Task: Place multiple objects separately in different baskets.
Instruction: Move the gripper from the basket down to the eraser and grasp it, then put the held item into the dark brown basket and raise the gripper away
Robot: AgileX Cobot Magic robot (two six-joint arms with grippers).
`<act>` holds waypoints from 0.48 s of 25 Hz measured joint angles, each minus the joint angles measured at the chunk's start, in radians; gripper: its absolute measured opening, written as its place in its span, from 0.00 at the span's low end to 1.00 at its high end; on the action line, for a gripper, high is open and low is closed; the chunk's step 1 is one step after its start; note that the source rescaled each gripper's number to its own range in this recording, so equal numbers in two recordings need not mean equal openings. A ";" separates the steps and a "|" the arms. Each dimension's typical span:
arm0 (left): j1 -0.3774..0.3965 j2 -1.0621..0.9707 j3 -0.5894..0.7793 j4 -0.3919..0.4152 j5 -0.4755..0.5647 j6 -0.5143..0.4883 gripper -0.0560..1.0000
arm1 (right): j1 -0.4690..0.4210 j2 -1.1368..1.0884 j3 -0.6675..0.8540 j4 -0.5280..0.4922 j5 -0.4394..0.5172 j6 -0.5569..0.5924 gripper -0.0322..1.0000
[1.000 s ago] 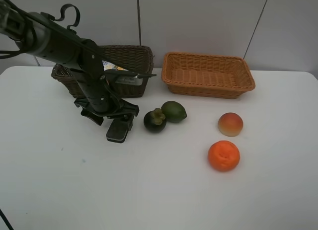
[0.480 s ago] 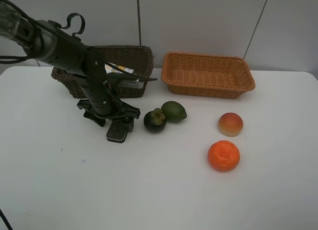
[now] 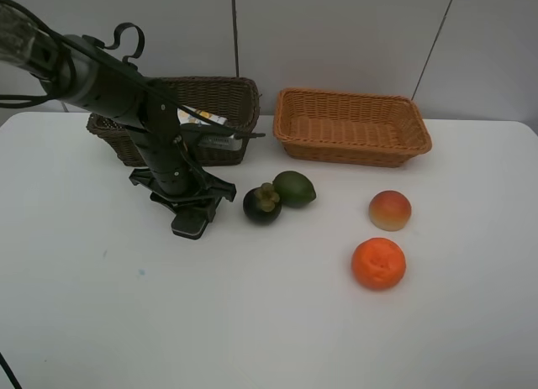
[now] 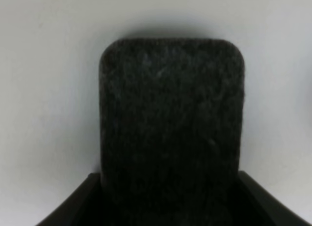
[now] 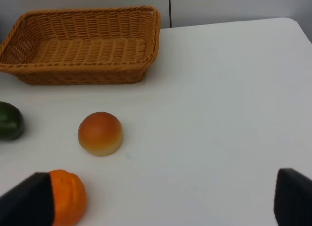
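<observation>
Now: left gripper [image 3: 192, 214] low over the dark flat case [image 4: 170, 123] on the table [image 3: 252, 322]; it grips the case. Right gripper [image 5: 160, 200] jaws spread wide.

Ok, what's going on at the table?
The left gripper is down over the dark flat case, in front of the dark brown basket; it has closed on the case. The mangosteen, green citrus, peach and orange lie on the table. The tan basket is empty, and the right gripper is open.
</observation>
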 joint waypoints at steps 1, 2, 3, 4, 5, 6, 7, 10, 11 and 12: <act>0.000 0.000 0.000 0.000 0.000 0.001 0.56 | 0.000 0.000 0.000 0.000 0.000 0.000 1.00; 0.000 -0.002 0.000 0.000 0.001 0.001 0.56 | 0.000 0.000 0.000 0.000 0.000 0.000 1.00; 0.000 -0.004 0.000 -0.003 0.002 0.002 0.56 | 0.000 0.000 0.000 0.000 0.000 0.000 1.00; 0.000 -0.011 0.000 -0.009 0.009 0.002 0.56 | 0.000 0.000 0.000 0.000 0.000 0.000 1.00; 0.000 -0.024 0.002 -0.016 0.025 0.004 0.56 | 0.000 0.000 0.000 0.000 0.000 0.000 1.00; 0.000 -0.048 0.007 -0.026 0.035 0.009 0.56 | 0.000 0.000 0.000 0.000 0.000 0.000 1.00; 0.000 -0.083 0.007 -0.037 0.035 0.015 0.56 | 0.000 0.000 0.000 0.000 0.000 0.000 1.00; 0.000 -0.214 -0.006 -0.054 0.009 0.033 0.56 | 0.000 0.000 0.000 0.000 0.000 0.000 1.00; 0.000 -0.256 -0.019 -0.055 -0.015 0.037 0.56 | 0.000 0.000 0.000 0.000 0.000 0.000 1.00; 0.002 -0.291 -0.031 -0.055 -0.043 0.040 0.56 | 0.000 0.000 0.000 0.000 0.000 0.000 1.00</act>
